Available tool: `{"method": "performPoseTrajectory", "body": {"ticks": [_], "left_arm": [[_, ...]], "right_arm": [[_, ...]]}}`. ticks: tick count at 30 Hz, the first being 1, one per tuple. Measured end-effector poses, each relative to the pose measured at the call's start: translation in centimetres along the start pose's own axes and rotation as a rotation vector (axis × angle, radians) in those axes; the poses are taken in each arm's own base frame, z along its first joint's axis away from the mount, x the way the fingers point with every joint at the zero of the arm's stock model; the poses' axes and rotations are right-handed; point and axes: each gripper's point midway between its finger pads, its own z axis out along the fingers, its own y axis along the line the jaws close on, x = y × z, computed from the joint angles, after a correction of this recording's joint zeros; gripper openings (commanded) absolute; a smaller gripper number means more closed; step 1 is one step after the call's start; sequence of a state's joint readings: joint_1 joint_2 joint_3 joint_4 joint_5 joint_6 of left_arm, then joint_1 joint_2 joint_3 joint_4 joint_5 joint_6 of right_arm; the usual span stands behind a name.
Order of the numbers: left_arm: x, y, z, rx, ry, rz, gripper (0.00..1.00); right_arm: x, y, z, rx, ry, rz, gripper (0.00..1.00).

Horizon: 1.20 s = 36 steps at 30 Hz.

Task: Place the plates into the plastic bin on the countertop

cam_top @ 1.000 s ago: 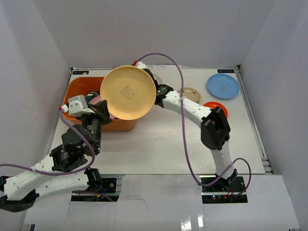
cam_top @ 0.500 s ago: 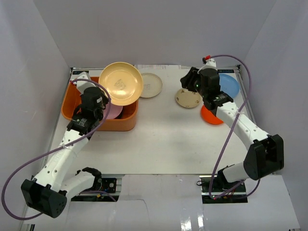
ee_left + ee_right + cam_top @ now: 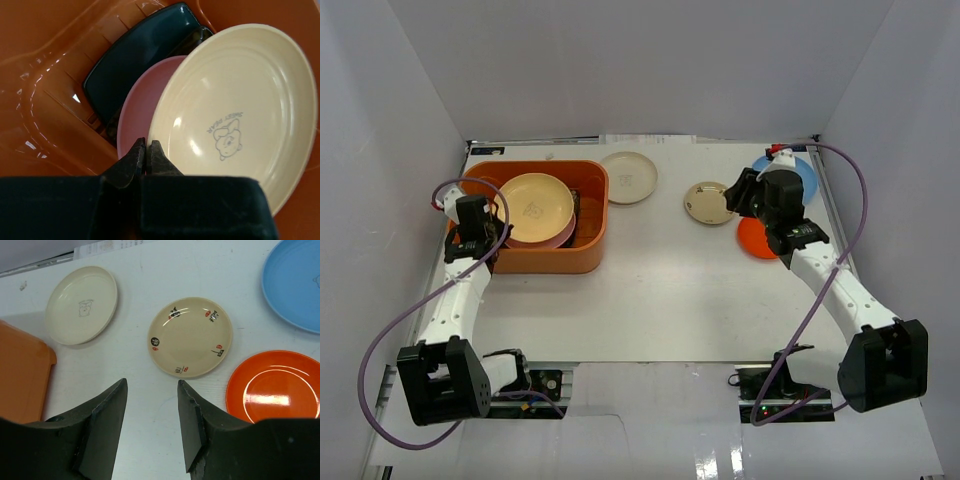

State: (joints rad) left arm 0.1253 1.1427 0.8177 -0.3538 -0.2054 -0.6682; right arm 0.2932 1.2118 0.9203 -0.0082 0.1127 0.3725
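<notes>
Left arm (image 3: 455, 300), right arm (image 3: 845, 290): white link shells, black joint housings. Purple cable (image 3: 863, 195) loops along each from the countertop's (image 3: 660, 290) near edge.

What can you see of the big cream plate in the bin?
The cream plate is round and glossy, plastic-looking, with a raised rim and a small grey bear print with lettering at its centre. It lies face up in the orange bin, overlapping a pink plate beneath it. The shut left gripper is gripping its rim.
</notes>
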Motion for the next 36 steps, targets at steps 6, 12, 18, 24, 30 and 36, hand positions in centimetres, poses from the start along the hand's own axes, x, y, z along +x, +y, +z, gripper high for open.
{"method": "performPoseTrajectory", "body": {"ticks": [6,12,18,24,30,36], "left_arm": [[0.4,-0.4,0.6,0.018,0.013,-0.005,0.51],[0.7,0.0,1.6,-0.009,0.021,0.008,0.82],[1.1,-0.7,1.2,0.032,0.045,0.004,0.85],[-2.4,-7.6,-2.2,0.264,-0.001,0.035,0.85],[-5.0,-14.1,-6.6,0.432,-0.122,0.129,0.79],[-0.1,-24.1,-12.4,0.737,-0.048,0.341,0.76]], "right_arm": [[-0.4,-4.3,0.2,0.099,0.008,-0.005,0.51],[-0.2,-12.1,0.6,0.285,0.033,0.070,0.52],[0.5,-17.6,1.2,0.425,0.057,0.126,0.54],[0.9,-24.6,1.7,0.597,0.049,0.230,0.56],[1.2,-27.4,5.0,0.633,0.057,0.309,0.63],[3.1,-28.4,8.7,0.621,0.076,0.397,0.61]]}}
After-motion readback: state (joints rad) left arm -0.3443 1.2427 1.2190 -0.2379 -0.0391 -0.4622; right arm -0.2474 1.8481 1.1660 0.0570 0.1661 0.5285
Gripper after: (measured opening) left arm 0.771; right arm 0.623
